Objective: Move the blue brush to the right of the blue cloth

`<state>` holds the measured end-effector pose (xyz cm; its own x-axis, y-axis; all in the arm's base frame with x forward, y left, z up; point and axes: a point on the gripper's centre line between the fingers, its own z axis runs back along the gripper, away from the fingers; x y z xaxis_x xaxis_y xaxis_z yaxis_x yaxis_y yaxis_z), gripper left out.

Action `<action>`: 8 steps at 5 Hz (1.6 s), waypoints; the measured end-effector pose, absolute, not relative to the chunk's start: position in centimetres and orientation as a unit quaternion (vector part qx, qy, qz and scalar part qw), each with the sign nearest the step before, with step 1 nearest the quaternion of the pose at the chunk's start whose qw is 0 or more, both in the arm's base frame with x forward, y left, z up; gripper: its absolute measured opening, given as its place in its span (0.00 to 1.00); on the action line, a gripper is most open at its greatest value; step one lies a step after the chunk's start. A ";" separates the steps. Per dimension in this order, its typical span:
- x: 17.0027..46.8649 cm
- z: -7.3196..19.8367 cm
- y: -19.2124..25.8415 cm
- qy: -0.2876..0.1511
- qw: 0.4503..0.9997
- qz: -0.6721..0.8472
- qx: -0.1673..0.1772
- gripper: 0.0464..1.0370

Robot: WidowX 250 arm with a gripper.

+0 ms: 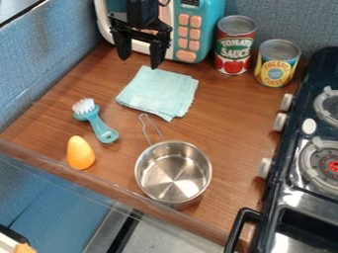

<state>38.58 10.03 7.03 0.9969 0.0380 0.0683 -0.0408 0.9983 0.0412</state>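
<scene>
My gripper [140, 59] hangs open at the upper left, in front of the toy microwave and just above and behind the cloth, with nothing between its fingers. The light blue cloth [158, 92] lies folded on the wooden counter. To the left of the cloth and nearer the front, apart from it, lies the blue brush [101, 126]. Its white bristles point to the back left and its handle end to the front right.
A metal pot [173, 172] stands in front of the cloth, its handle toward it. An orange egg-shaped object [80, 152] sits near the front edge. Two cans [234, 47] stand back right, a stove [310, 163] at right, a toy microwave [201, 24] behind.
</scene>
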 end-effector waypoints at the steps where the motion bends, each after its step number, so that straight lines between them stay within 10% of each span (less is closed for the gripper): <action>1: 38.1 5.2 9.8 -0.011 1.000 0.021 0.014 0.96; 8: 28.8 2.7 15.2 -0.008 0.895 0.446 0.007 0.96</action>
